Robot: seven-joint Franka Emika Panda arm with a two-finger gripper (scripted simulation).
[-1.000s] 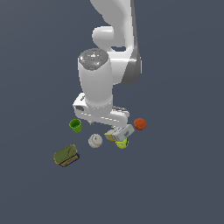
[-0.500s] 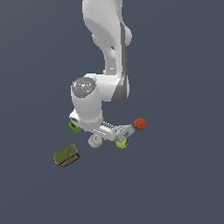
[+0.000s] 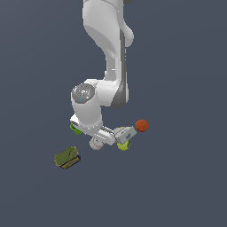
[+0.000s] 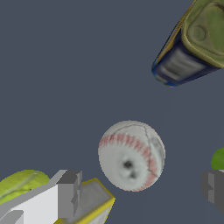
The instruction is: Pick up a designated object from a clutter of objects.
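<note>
The designated object, a white baseball (image 3: pixel 96 143) with red stitching, lies on the dark floor in the clutter of objects. My gripper (image 3: pixel 101 136) hangs just above it. In the wrist view the baseball (image 4: pixel 131 155) sits between my two grey fingers (image 4: pixel 70 191), a little off their line. The gripper (image 4: pixel 142 189) is open and holds nothing. Around the baseball lie an olive tin (image 3: pixel 67 158), a white-yellow box (image 3: pixel 125 134), a yellow-green ball (image 3: pixel 123 146) and an orange ball (image 3: pixel 142 125).
A green cup (image 3: pixel 75 129) peeks out from behind my hand on the exterior view's left. In the wrist view the box (image 4: pixel 89 205) and yellow-green ball (image 4: pixel 19 183) lie close to one finger, and the tin (image 4: pixel 197 39) lies farther off.
The arm has come down toward the baseball, and the hand now sits lower over the clutter. None of the objects has moved.
</note>
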